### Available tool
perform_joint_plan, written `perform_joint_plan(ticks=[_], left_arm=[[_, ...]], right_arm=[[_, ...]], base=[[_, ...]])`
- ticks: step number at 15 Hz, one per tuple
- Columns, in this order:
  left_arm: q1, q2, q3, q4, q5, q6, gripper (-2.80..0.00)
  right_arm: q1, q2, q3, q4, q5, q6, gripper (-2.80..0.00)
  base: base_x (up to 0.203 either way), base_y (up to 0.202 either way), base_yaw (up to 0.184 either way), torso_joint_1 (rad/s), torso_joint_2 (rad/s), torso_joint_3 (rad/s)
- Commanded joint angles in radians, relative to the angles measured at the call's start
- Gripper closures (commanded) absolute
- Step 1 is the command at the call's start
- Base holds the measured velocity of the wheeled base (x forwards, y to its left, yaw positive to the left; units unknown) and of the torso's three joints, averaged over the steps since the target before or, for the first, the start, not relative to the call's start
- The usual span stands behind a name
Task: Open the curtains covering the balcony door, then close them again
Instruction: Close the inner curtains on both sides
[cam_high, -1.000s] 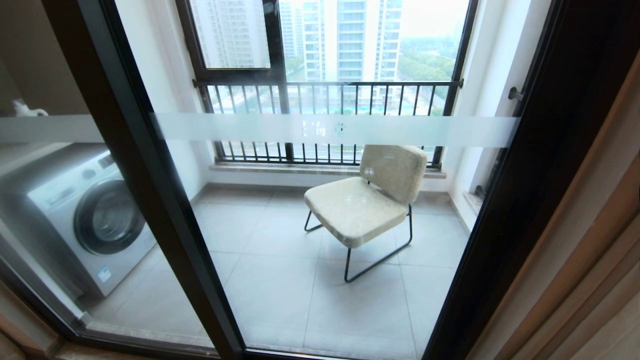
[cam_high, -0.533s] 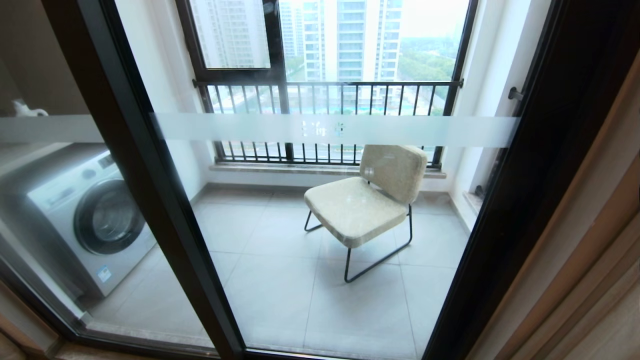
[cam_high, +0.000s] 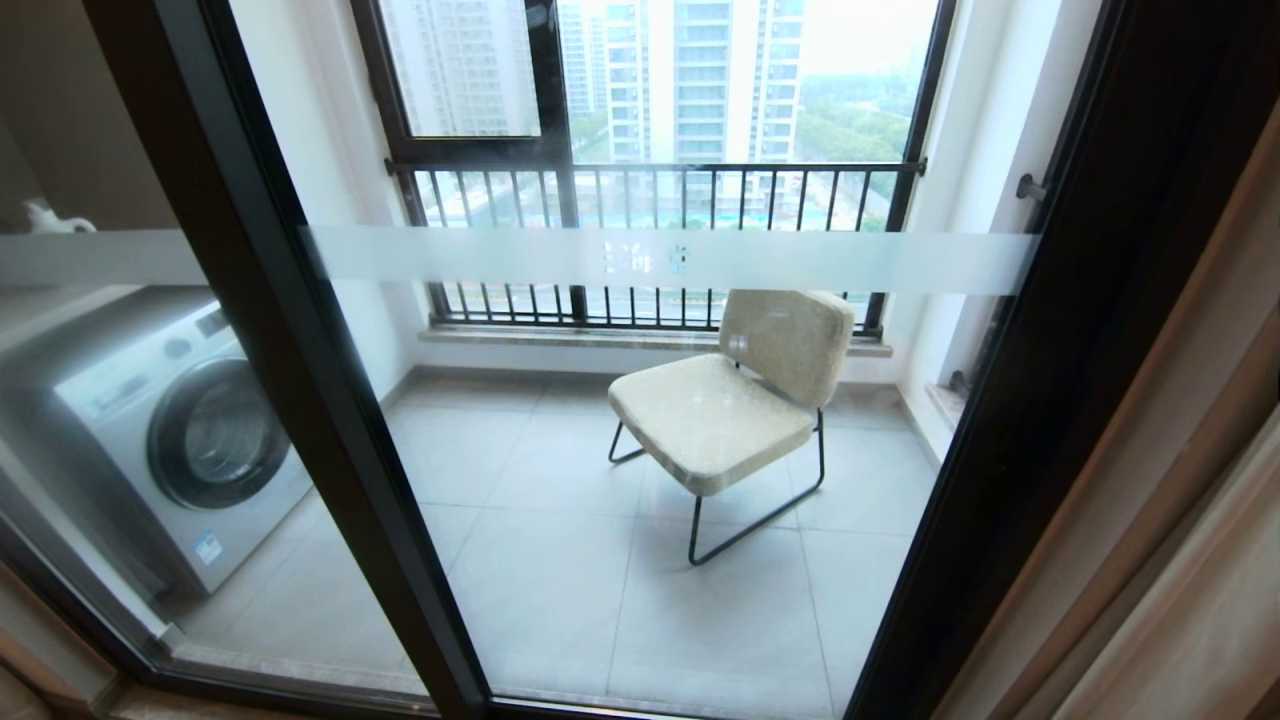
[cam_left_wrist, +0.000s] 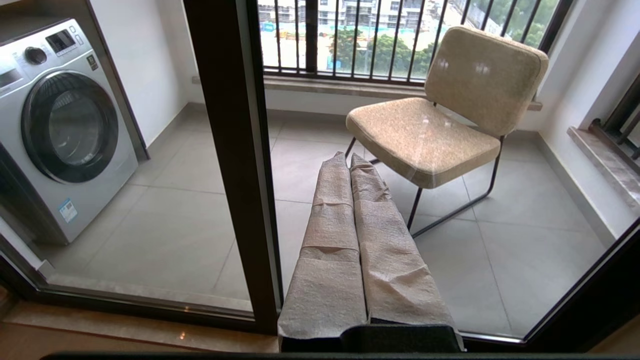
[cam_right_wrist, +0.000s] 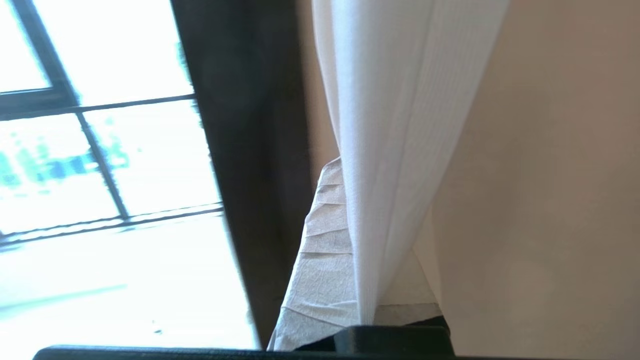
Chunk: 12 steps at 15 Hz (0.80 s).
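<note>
The balcony door (cam_high: 330, 400) stands uncovered, its glass crossed by a frosted stripe (cam_high: 800, 262). The curtains (cam_high: 1200, 600) are bunched at the far right edge of the head view. In the right wrist view my right gripper (cam_right_wrist: 355, 170) is shut on a fold of the white sheer (cam_right_wrist: 395, 125), beside the beige drape (cam_right_wrist: 550, 200) and the door's dark frame (cam_right_wrist: 250, 175). One finger (cam_right_wrist: 320, 260) shows; the other is mostly behind the sheer. My left gripper (cam_left_wrist: 348, 157) is shut and empty, parked low in front of the door frame (cam_left_wrist: 235, 165). Neither arm shows in the head view.
Behind the glass stand a washing machine (cam_high: 170, 440) at the left and a beige chair (cam_high: 730, 400) on the tiled balcony floor. A barred window (cam_high: 650, 200) closes the balcony's far side. The door's bottom track (cam_left_wrist: 150, 300) runs along the wooden floor.
At the lower right edge of the head view the curtain folds have shifted, with pale fabric spreading a little further into the picture. The door and balcony look unchanged.
</note>
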Motion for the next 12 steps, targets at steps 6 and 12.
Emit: perform_joint_plan(ticks=[6,12], left_arm=[[0.000,0.000,0.000,0.000,0.000,-0.001,0.00],[0.000,0.000,0.000,0.000,0.000,-0.001,0.00]], right_arm=[[0.215,-0.088,0.062,-0.011,0.006,-0.005,0.00],[0.215,-0.084,0.077,-0.014,0.005,-0.006,0.00]], base=[[0.000,0.000,0.000,0.000,0.00,0.000],[0.000,0.000,0.000,0.000,0.00,0.000]])
